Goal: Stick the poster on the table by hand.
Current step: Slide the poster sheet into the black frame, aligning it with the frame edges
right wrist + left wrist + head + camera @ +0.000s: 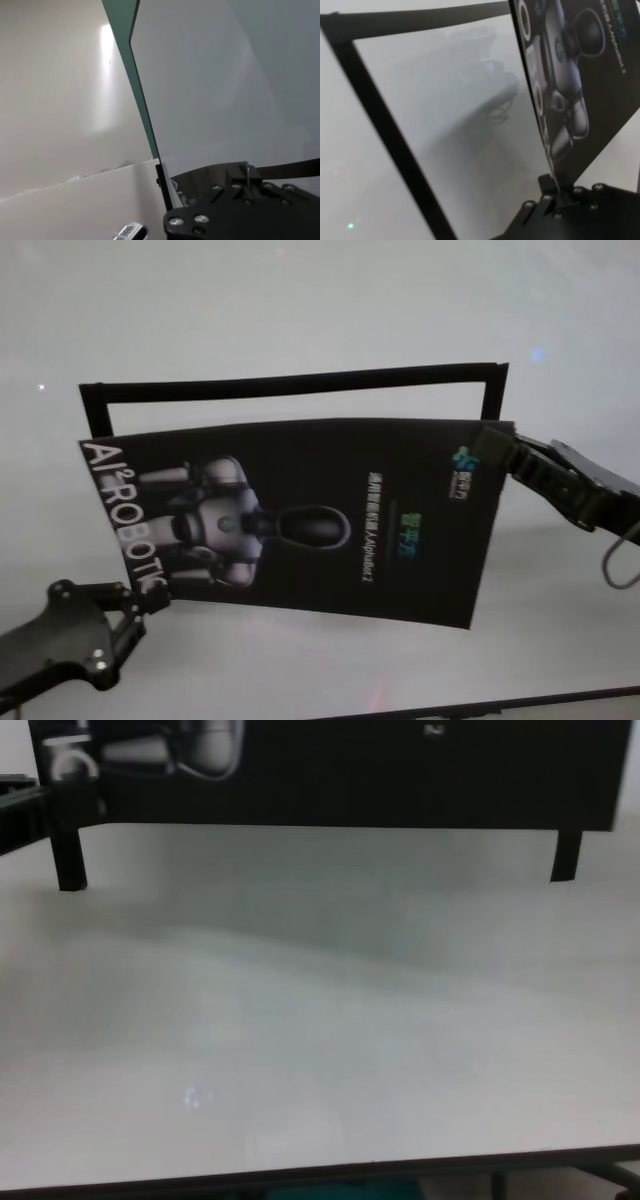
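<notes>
The poster (pixel 320 525), a black glossy sheet with a grey-white robot picture and white lettering, hangs slightly bowed above the white table (pixel 300 310). My left gripper (pixel 152 602) is shut on its near left corner. My right gripper (pixel 492 455) is shut on its far right corner. The left wrist view shows the poster (pixel 590 75) rising edge-on from the left gripper (pixel 556 196). In the right wrist view the right gripper (pixel 245 176) pinches the sheet's edge (pixel 150 130). In the chest view the poster (pixel 350 770) is a dark band above the table (pixel 320 1040).
Narrow black strips (pixel 290 385) lie on the table as an open frame behind and beside the poster; they also show in the left wrist view (pixel 385 135) and in the chest view (pixel 70 855). The table's dark near edge (pixel 320 1175) runs along the front.
</notes>
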